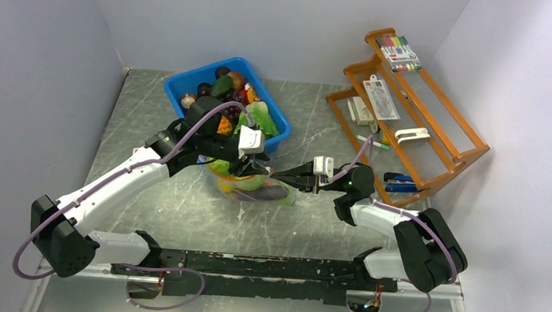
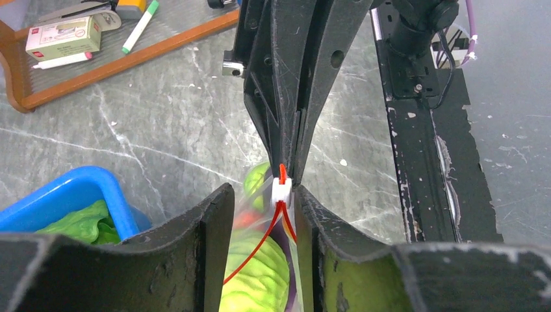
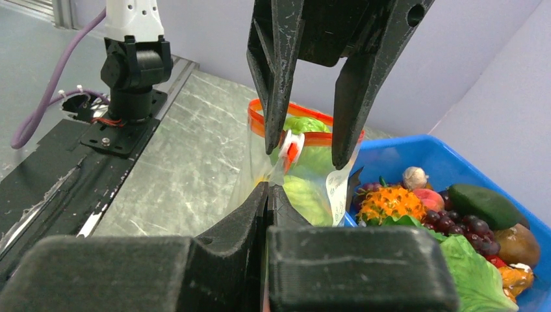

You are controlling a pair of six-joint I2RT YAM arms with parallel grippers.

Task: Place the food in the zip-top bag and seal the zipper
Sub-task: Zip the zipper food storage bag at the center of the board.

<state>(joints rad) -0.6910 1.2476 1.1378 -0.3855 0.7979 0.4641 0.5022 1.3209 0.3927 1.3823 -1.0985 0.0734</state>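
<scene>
The clear zip-top bag (image 1: 252, 187) stands on the table holding food: a green cabbage-like ball (image 2: 260, 279), a purple eggplant (image 1: 274, 194) and orange-red pieces. Its red-orange zipper (image 3: 318, 138) gapes open behind a white slider (image 2: 281, 190). My left gripper (image 2: 263, 195) is open and straddles the bag's mouth at the slider, which sits by one finger (image 3: 279, 97). My right gripper (image 3: 268, 188) is shut on the bag's edge at the zipper's end, just beyond the slider. It also shows in the top view (image 1: 277, 177).
A blue bin (image 1: 183, 83) with more toy fruit and vegetables stands just behind the bag. A wooden rack (image 1: 436, 138) with markers and stationery is at the back right. The black base rail (image 1: 265, 269) runs along the near edge.
</scene>
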